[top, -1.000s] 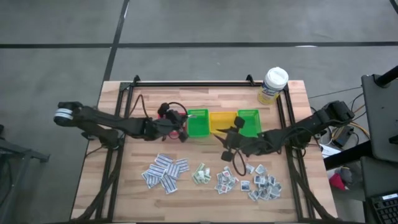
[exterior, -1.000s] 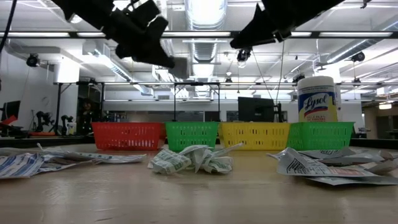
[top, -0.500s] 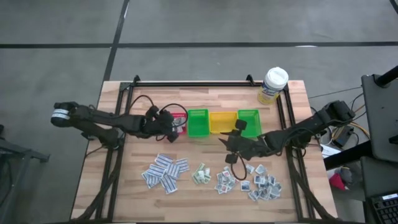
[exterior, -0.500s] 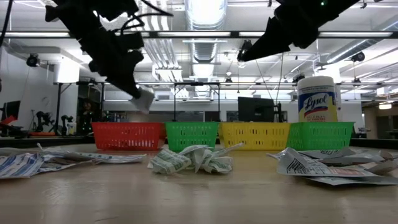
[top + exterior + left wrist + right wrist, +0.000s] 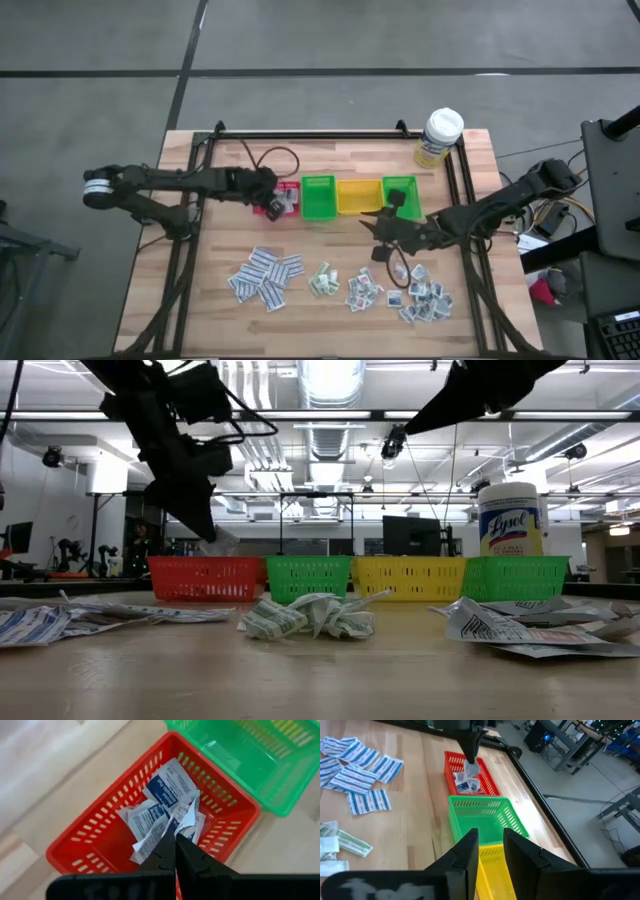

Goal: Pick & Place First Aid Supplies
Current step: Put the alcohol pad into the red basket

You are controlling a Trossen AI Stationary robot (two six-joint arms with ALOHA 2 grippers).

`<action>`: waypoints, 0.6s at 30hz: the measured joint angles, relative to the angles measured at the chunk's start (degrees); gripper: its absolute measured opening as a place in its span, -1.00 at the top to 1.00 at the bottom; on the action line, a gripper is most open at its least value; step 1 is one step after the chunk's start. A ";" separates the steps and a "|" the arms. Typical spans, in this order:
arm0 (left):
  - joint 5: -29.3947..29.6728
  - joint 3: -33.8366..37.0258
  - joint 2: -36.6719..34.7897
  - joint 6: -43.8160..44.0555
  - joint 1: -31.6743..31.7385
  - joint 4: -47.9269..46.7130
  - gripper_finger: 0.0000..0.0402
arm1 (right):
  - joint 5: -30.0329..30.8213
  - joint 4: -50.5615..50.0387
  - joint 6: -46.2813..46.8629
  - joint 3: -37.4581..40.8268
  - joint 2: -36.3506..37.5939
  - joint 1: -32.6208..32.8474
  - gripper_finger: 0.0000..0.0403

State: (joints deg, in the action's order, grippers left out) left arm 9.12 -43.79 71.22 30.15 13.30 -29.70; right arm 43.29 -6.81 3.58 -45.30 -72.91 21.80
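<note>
The left gripper (image 5: 175, 834) pinches a crumpled white paper packet with blue print (image 5: 187, 815) over the small red plastic bin (image 5: 100, 825). The right gripper's (image 5: 490, 836) fingers look spread.

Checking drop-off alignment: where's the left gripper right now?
In the high view the left gripper sits over the red bin, at the left end of the bin row beside the green bin, shut on a packet.
</note>
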 joint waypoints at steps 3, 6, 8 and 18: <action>-1.20 0.00 0.00 2.13 2.35 0.03 1.00 | 0.00 -0.33 0.26 0.19 0.89 0.30 0.60; -2.10 0.00 0.28 4.50 4.16 0.10 1.00 | 0.00 -0.35 0.30 0.33 1.02 0.56 0.62; -3.46 -0.01 0.81 6.19 5.25 0.08 1.00 | -0.02 -0.40 0.31 0.33 0.79 0.68 0.63; -6.84 -0.02 6.93 10.91 7.86 0.89 1.00 | -0.03 -0.44 0.52 0.55 0.42 1.47 0.65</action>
State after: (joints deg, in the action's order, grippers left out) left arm 2.28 -43.81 78.15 41.06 21.16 -28.81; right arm 43.27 -7.25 4.10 -44.75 -72.49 23.28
